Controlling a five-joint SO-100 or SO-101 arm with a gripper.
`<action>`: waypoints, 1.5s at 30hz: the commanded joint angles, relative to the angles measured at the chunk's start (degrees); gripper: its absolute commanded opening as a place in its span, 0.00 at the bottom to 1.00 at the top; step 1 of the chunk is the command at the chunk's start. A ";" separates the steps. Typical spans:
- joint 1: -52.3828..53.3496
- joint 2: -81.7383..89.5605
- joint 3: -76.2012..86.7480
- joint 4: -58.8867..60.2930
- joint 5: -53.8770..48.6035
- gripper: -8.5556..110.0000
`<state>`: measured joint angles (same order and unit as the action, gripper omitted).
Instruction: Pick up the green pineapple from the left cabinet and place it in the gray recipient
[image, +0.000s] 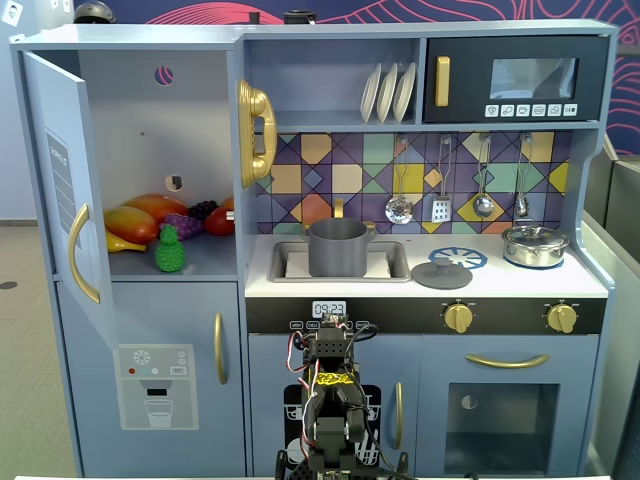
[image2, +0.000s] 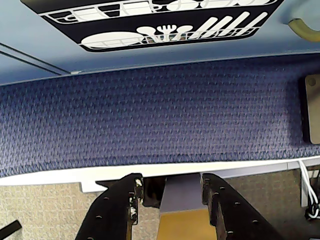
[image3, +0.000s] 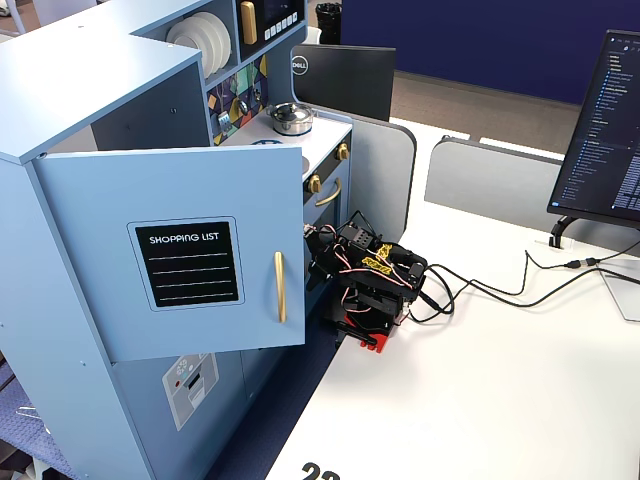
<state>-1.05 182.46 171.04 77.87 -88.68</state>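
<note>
The green pineapple (image: 170, 250) stands at the front of the shelf in the left cabinet (image: 150, 130), whose blue door (image: 58, 180) hangs open. The gray recipient (image: 338, 247) sits in the sink, right of the cabinet. My arm (image: 333, 400) is folded low in front of the kitchen, far below both; it also shows in a fixed view (image3: 372, 275). In the wrist view my gripper (image2: 170, 182) points down past the white table edge (image2: 150, 170), jaws apart and holding nothing. The pineapple and recipient do not show in the wrist view.
Mangoes (image: 135, 222), purple grapes (image: 183, 224) and a red fruit (image: 220, 220) lie behind the pineapple. A gray lid (image: 441, 273) and silver lidded pot (image: 535, 245) sit on the counter. The open door (image3: 190, 250) juts beside the arm. Cables (image3: 500, 290) and a monitor (image3: 610, 120) are on the table.
</note>
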 joint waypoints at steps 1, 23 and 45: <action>5.89 -0.35 0.97 9.76 1.32 0.08; -39.11 -9.49 -0.26 -71.02 0.00 0.11; -45.62 -46.85 -39.46 -89.03 -6.15 0.26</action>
<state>-46.93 137.37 137.72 -8.17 -94.13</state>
